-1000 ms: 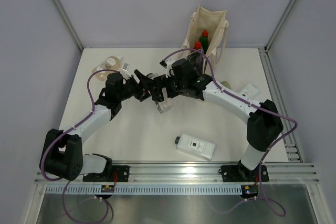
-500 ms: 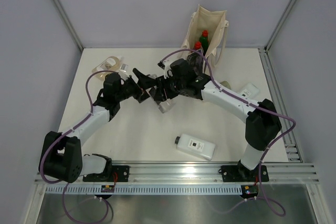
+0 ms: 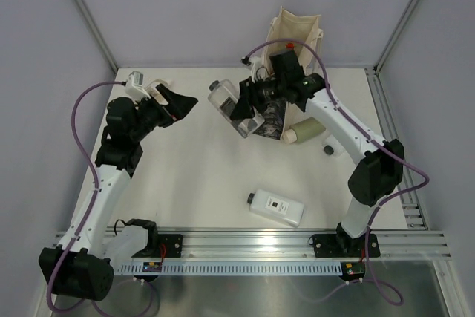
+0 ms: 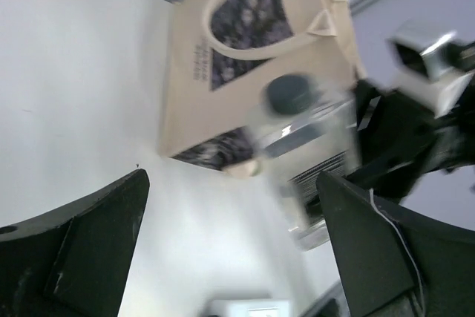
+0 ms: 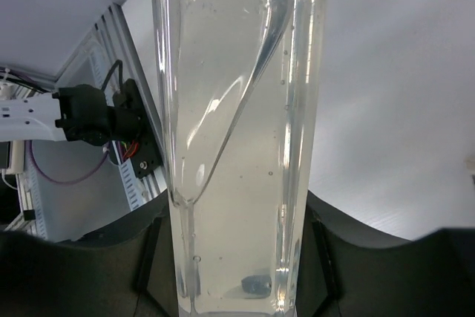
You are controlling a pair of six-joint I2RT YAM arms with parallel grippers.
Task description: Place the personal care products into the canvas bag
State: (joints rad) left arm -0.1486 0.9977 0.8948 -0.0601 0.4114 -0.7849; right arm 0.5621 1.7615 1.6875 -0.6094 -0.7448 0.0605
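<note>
The left end effector (image 3: 178, 104) hangs spread and empty, well apart to the left. The right end effector (image 3: 246, 115) clamps the clear rectangular bottle (image 3: 225, 99) aloft, its cap angled far-left. The canvas bag (image 3: 297, 27) stands just beyond, to the right.

Left arm (image 3: 100, 187) and right arm (image 3: 343, 125): white shells, black joints, a purple cable (image 3: 80, 120) along each. Left claw (image 3: 182, 104) and right claw (image 3: 245, 113) are black, like the bases (image 3: 148, 241) on the silver rail (image 3: 252, 246).
</note>
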